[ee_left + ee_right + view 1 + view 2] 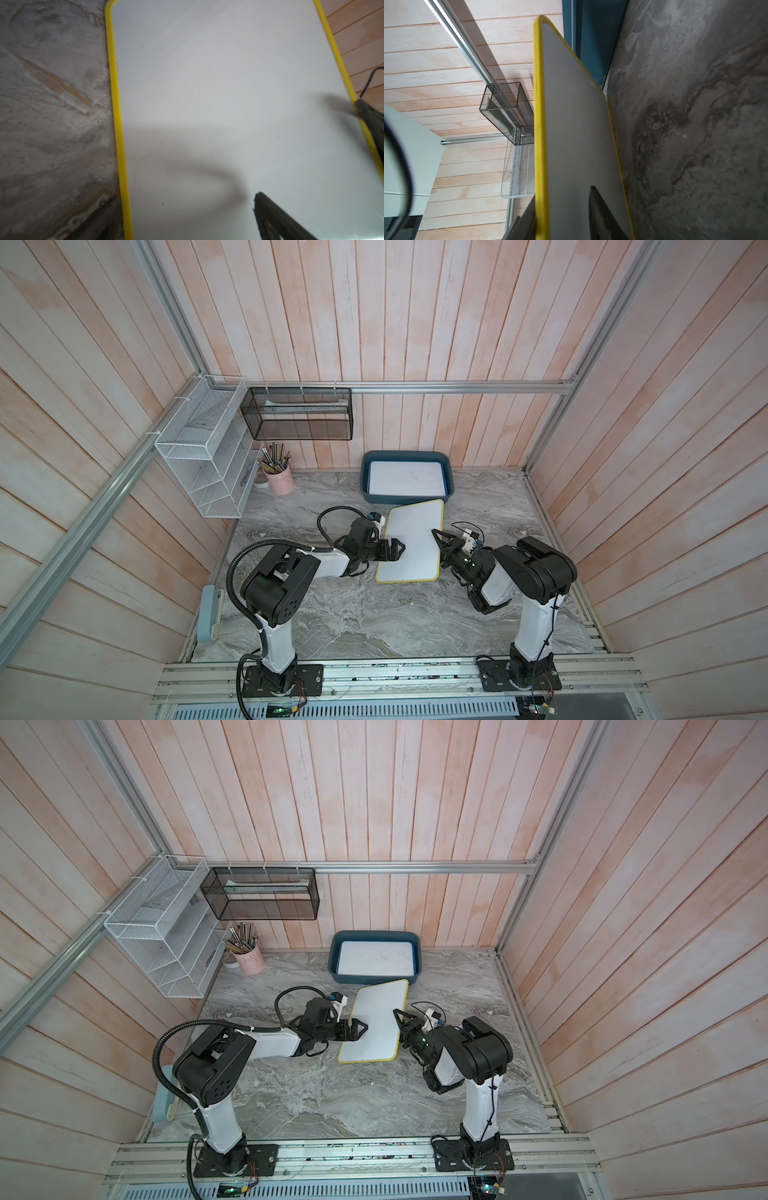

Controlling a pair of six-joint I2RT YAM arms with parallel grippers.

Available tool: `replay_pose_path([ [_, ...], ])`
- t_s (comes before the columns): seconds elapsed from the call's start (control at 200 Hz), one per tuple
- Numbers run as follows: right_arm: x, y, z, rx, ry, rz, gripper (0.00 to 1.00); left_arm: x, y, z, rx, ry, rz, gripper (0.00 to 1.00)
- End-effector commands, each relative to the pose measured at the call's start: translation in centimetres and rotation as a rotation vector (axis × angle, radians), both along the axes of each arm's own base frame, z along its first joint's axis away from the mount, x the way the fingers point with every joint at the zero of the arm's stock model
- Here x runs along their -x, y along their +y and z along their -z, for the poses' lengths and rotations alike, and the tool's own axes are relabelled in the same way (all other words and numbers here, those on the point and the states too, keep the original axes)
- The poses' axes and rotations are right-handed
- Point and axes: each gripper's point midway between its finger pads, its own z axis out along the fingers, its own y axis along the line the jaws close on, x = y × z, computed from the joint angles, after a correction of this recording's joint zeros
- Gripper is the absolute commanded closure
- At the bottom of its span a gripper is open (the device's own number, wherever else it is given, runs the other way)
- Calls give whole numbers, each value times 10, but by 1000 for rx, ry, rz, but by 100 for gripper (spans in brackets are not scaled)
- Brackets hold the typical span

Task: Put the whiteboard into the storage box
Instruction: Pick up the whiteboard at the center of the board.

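Right hand (437, 536) is part open astride one long edge of the yellow-rimmed whiteboard (413, 547), not yet closed on it, prob. to lift it clear of the tub wall. Left hand (395, 549) gapes wide astride the opp. edge, unclamped, likely steadying. Board's far corner is just beside the storage box (405, 455): teal plastic, round-cornered, low-walled, w/ another white board (407, 479) flat inside.

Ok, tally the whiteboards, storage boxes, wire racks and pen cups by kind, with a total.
Whiteboards: 2 (yellow-framed whiteboard, boxed whiteboard)
Storage boxes: 1 (teal storage box)
Wire racks: 2 (black mesh rack, white wire shelf basket)
Pen cups: 1 (pink pen cup)
Total: 6
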Motion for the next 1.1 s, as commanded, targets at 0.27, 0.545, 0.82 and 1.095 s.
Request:
replay_pose_path([
  [0.27, 29, 22, -3, 54, -35, -229, 64, 55, -22, 16, 71, 168, 172, 0],
  [0.545, 30, 13, -2, 152, -41, -338, 60, 52, -14, 13, 67, 158, 154, 0],
  [0.82, 32, 1, 2, 240, -38, -402, 52, 51, -15, 13, 75, 159, 156, 0],
  [1.095, 28, -19, 10, 404, 12, -429, 42, 49, -15, 12, 73, 154, 158, 0],
])
